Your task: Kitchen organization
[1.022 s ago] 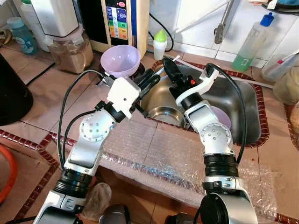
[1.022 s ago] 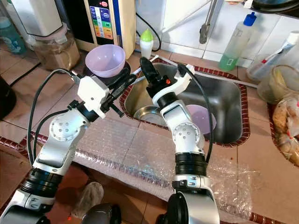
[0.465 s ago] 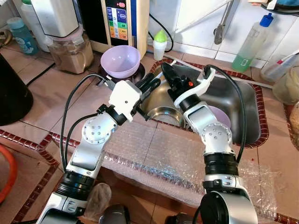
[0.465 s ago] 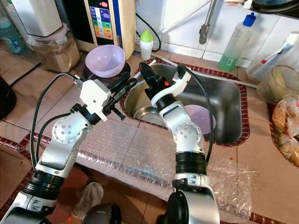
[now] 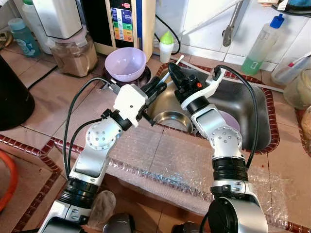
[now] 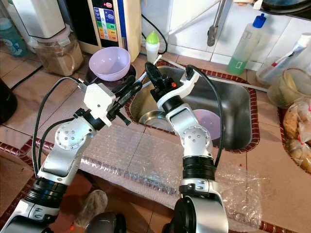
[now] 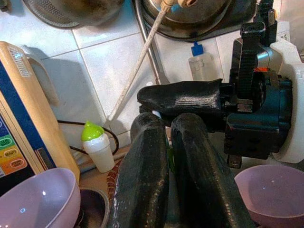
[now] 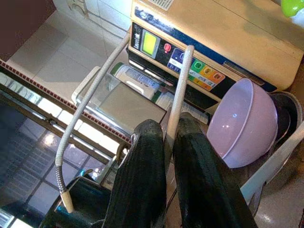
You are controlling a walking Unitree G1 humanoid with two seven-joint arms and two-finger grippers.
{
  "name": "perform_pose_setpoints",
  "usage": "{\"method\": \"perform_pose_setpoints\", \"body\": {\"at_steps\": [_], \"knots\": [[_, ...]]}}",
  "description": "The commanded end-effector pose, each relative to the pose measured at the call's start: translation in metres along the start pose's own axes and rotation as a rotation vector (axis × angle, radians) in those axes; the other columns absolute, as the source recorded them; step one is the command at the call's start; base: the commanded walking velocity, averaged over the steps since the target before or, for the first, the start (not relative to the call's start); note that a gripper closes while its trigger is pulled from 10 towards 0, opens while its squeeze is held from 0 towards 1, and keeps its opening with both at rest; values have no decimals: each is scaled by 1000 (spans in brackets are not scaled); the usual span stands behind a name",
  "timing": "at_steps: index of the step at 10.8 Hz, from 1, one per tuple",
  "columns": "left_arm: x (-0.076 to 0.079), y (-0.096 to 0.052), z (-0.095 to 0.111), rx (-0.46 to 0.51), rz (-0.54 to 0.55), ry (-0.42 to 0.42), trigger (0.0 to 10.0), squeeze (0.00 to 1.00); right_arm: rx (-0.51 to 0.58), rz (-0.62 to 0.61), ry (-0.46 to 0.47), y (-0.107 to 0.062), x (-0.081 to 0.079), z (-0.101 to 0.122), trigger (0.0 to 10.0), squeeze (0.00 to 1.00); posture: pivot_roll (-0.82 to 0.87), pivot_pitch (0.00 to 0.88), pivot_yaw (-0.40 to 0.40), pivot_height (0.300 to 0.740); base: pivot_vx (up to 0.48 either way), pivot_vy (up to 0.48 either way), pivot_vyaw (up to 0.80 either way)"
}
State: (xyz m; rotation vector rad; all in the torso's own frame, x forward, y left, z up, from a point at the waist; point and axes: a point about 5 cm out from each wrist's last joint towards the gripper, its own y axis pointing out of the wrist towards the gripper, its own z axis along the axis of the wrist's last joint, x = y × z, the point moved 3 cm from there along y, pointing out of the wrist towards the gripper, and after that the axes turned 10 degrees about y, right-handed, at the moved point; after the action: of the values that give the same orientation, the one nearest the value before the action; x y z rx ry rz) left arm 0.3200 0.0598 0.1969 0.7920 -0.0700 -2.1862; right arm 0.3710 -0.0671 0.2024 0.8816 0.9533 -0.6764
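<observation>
Two grippers met over the left rim of the stainless-steel sink [image 5: 252,102], their long black fingers almost crossing. The right gripper [image 5: 174,73] pinched a thin, round, cream-coloured stick [image 5: 177,63] between its fingers [image 8: 142,190]. The stick was straight and matte. Its long axis ran slanting from the sink's left rim toward the sink's back left corner, and its free end pointed at the tiled wall behind. The left gripper [image 5: 163,81] hovered just beside it over the same rim. Its textured fingers [image 7: 147,180] lay close together with only a thin slit between them, and whether they held anything could not be told.

Inside the sink, at its left end, sat a shiny round steel bowl [image 5: 170,119], and farther right a smooth lilac plastic bowl [image 5: 232,121]. Another lilac bowl [image 5: 125,63] rested on the tiled counter just left of the sink. A small white bottle [image 5: 166,44] with a green cap stood behind the sink's back left corner. Crinkled clear bubble wrap [image 5: 160,155] covered the counter in front of the sink.
</observation>
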Motion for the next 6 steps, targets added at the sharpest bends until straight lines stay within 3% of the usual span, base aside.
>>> {"method": "perform_pose_setpoints", "body": {"at_steps": [1, 2, 3, 6], "knots": [[5, 2, 9, 44, -34, 29, 549, 0, 5, -40, -1, 1, 6, -1, 0, 0, -18, 0, -5, 740, 0, 0, 0], [5, 2, 4, 25, -35, 32, 10000, 0, 27, -47, -31, 1, 6, 3, 0, 0, -18, 0, -3, 740, 0, 0, 0], [5, 2, 3, 17, -37, 23, 10000, 1000, 48, -65, -93, 1, 7, 7, 0, 0, -17, 0, -5, 740, 0, 0, 0], [5, -1, -6, -21, -49, 24, 10000, 1000, 173, -114, -285, 3, 6, 32, 0, 0, -10, 0, -4, 740, 0, 0, 0]]}}
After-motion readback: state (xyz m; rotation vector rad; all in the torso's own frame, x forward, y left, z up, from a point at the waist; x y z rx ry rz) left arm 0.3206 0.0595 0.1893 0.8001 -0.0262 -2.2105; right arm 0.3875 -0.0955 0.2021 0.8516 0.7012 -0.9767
